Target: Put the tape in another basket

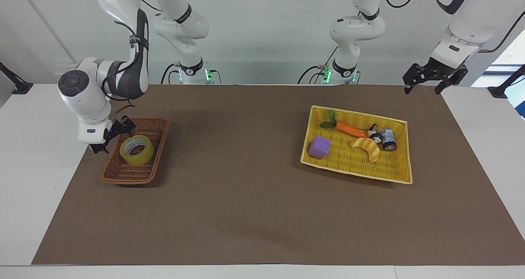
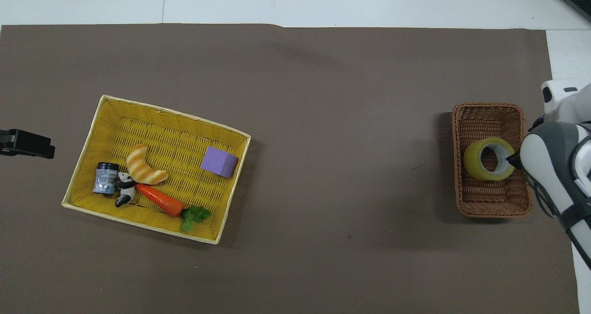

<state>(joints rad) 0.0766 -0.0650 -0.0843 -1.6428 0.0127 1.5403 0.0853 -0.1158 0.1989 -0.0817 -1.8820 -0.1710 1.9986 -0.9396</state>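
The right gripper hangs over the rim of the small dark-brown woven wicker basket, at the right arm's end; its 2 fingers are spread and hold nothing. Just beside it, the wide roll of translucent yellow packing tape lies flat inside that basket. The drop looks done, so the good move is a straight lift clear of the rim without nudging the roll. The left gripper waits open and empty, over the table's edge at its own end.

No readable text, labels, brand names, numbers or signs appear anywhere. The small jar in the yellow tray has a label too small to read.
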